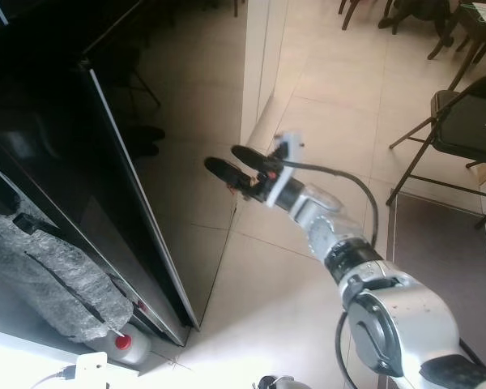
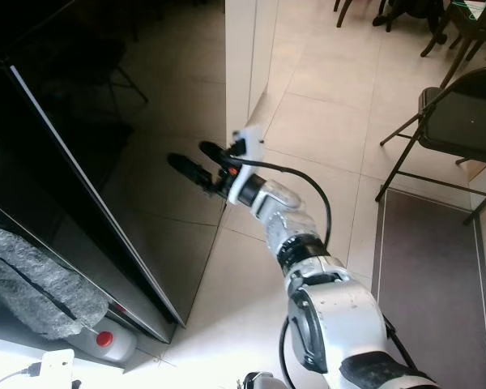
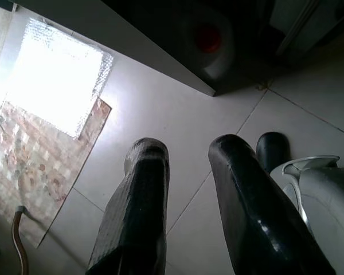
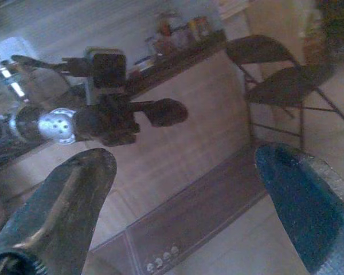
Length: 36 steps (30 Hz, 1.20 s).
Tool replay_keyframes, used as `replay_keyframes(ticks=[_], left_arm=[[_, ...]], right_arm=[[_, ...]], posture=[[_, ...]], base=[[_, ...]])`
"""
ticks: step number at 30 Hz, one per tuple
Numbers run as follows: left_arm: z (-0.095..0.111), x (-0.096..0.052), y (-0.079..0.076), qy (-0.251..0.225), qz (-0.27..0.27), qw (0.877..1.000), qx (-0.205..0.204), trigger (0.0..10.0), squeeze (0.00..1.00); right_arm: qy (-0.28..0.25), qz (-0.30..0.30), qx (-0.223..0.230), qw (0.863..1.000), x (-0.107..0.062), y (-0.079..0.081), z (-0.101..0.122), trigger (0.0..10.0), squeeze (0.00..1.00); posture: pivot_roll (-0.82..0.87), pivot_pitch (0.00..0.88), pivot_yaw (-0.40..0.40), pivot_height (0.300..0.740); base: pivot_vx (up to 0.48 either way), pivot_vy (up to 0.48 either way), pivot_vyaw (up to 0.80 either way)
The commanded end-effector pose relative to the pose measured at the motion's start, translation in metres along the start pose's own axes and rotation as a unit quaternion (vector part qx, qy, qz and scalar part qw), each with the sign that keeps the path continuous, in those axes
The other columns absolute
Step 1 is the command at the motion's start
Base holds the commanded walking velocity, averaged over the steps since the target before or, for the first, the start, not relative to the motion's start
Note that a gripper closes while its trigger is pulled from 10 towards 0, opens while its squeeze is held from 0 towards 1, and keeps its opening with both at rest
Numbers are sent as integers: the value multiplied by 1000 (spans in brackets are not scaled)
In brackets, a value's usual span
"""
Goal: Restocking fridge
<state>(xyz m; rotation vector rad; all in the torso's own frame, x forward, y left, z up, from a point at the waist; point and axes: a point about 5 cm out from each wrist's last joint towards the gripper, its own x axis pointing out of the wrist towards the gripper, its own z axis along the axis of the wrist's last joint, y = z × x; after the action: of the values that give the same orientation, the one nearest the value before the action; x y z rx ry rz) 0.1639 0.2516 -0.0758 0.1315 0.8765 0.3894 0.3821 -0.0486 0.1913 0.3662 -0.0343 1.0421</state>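
The fridge's glossy black face (image 1: 170,186) stands at the left and mirrors the tiled floor. My right gripper (image 1: 227,160) reaches out to it at mid height, open, with both fingertips close to the black surface and nothing between them. In the right wrist view, the two fingers (image 4: 74,195) stand wide apart, with the gripper's own reflection (image 4: 109,114) in the gloss ahead of them. My left gripper (image 3: 186,152) hangs low over the floor tiles, open and holding nothing.
A white jug with a red cap (image 1: 123,342) sits on the floor at the fridge's foot, beside grey wrapping (image 1: 49,275). A white wall corner (image 1: 259,57) rises behind the gripper. A black folding chair (image 1: 470,121) and a dark mat (image 1: 445,243) lie to the right.
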Motion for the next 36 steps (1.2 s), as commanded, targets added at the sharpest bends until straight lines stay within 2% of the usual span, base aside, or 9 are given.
replay_keyframes(ticks=[1, 9, 23, 29, 32, 33, 35, 36], left_arm=[[-13, -3, 0, 19, -1, 1000, -1, 10000, 0], [-14, -4, -1, 17, -5, 1000, 0, 10000, 0], [-12, -5, -11, 9, -21, 1000, -4, 10000, 0], [-12, -5, -10, 8, -25, 1000, -1, 10000, 0], [-12, -5, -9, 8, -27, 1000, 1, 10000, 0], [-12, -5, -9, 9, -29, 1000, 3, 10000, 0], [-12, -4, -9, 9, -30, 1000, 4, 10000, 0], [-11, -4, -8, 8, -32, 999, 7, 10000, 0]], right_arm=[[7, 4, -1, 1000, 5, 2, 0, 10000, 0], [3, 22, 6, 1000, 23, 15, 4, 10000, 0], [12, 29, 18, 999, 40, 29, 0, 10000, 0], [18, -10, 8, 1000, 25, 16, -8, 10000, 0], [26, -46, -3, 999, 8, 2, -15, 10000, 0], [33, -65, -17, 997, -3, -5, -18, 10000, 0], [38, -72, -29, 996, -11, -9, -21, 10000, 0], [42, -72, -41, 996, -23, -14, -26, 10000, 0]], posture=[[8, 164, -32, 740], [29, 165, -39, 740], [42, 153, -46, 740], [25, 157, -44, 740], [6, 160, -41, 740], [4, 160, -40, 740], [-3, 161, -35, 740], [-15, 161, -27, 740]], base=[[0, 0, 0], [0, 0, 0], [0, 0, 0], [0, 0, 0], [0, 0, 0], [0, 0, 0], [0, 0, 0], [0, 0, 0]])
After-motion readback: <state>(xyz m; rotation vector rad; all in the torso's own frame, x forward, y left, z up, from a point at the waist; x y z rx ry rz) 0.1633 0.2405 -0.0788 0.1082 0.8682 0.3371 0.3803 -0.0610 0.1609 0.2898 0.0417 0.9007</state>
